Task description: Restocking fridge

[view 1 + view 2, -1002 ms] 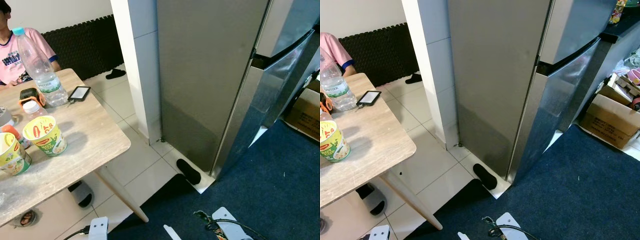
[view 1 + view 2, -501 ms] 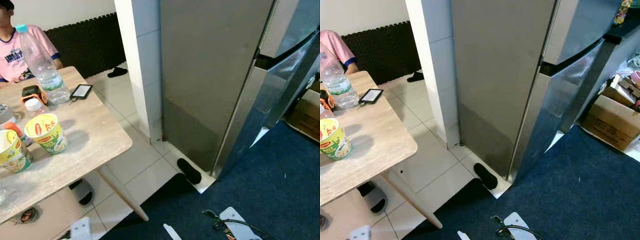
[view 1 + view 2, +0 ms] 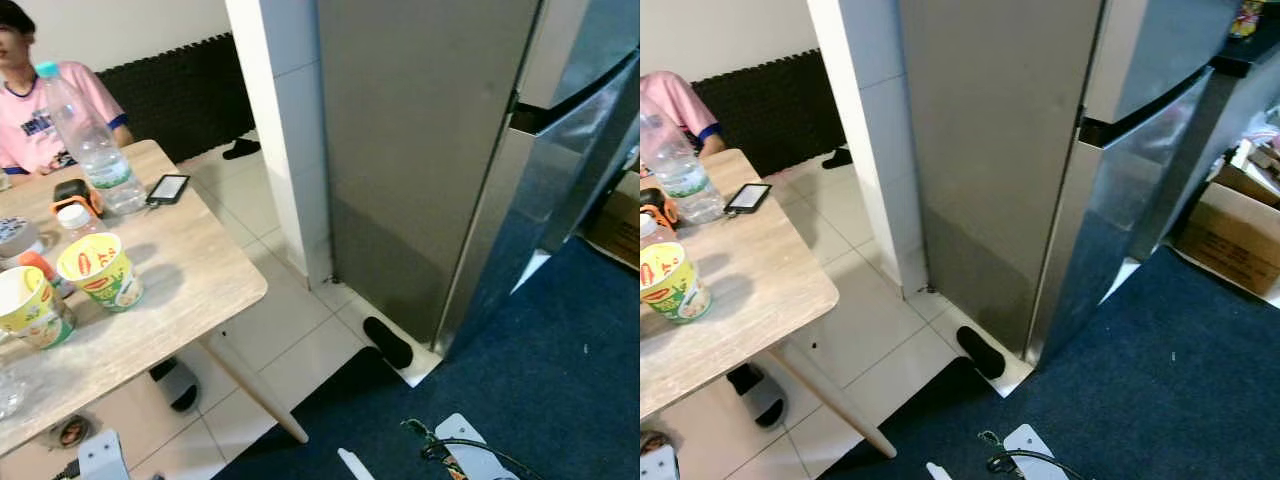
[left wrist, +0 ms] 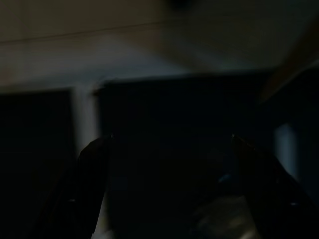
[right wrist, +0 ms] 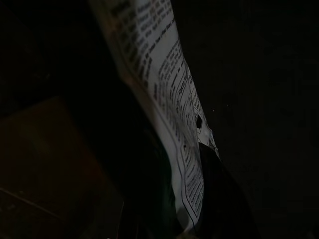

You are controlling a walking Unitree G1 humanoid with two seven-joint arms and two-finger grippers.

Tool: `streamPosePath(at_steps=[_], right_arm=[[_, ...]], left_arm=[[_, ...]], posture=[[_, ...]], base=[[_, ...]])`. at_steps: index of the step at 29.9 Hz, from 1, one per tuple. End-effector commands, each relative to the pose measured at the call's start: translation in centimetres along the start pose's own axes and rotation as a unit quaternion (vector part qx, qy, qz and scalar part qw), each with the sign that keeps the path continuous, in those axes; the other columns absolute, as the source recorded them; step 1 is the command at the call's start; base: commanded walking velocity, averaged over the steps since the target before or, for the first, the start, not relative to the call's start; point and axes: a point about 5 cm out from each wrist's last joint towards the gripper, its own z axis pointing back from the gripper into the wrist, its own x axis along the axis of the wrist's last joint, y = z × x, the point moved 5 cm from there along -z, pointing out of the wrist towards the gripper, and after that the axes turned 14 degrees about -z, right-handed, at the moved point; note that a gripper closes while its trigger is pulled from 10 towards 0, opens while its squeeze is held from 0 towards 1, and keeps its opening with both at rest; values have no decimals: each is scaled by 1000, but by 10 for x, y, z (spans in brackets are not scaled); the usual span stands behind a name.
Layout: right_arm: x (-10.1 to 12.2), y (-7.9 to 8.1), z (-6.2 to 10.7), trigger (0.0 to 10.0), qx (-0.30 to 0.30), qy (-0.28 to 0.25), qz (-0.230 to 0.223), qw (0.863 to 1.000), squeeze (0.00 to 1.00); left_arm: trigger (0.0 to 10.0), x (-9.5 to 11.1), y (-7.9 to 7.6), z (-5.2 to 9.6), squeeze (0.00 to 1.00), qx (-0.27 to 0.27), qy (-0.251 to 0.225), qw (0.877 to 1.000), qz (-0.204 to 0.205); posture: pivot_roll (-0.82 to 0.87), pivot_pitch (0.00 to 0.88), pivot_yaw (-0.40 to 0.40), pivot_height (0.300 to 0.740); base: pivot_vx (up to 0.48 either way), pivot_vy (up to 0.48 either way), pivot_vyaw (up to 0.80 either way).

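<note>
The view has swung slightly toward the worktop (image 3: 190,290) — fridge (image 3: 440,170) still unapproached; left gripper (image 4: 169,189) jaws apart, right gripper's state unclear.

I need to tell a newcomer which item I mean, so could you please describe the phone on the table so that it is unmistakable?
Start at the wooden table on the robot's left, where a person in a pink shirt sits at the far side. Near its far corner, just past the tall water bottle, lies the phone. It is the one flat, dark rectangle there; the bottle and noodle cups all stand upright.
</note>
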Motion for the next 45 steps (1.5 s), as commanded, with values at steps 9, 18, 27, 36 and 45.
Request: streamPosePath(at_steps=[9,18,27,36,45], right_arm=[[26,-21,4,10000,-11,-37,6,999,0],[29,-40,7,10000,-30,-55,-29,998,0],[43,-26,6,10000,-15,-80,-40,996,0],[36,-9,3,10000,5,-73,-39,997,0],[12,-13,2,10000,0,-48,-65,997,0]], left_arm=[[10000,7,-70,-2,0,-112,-30,991,-71],[10000,-63,-72,12,0,-127,50,989,-66],[10000,-64,-77,13,0,-132,47,989,-50],[10000,-50,-84,10,0,-132,28,991,-26],[10000,-57,-86,11,0,-137,39,989,-34]], posture=[[-45,68,31,740],[-91,98,17,740],[-48,130,2,740],[-24,65,19,740],[-54,60,15,740]], base=[[0,0,0],[0,-127,0],[0,-411,0],[0,-467,0],[0,-467,0]])
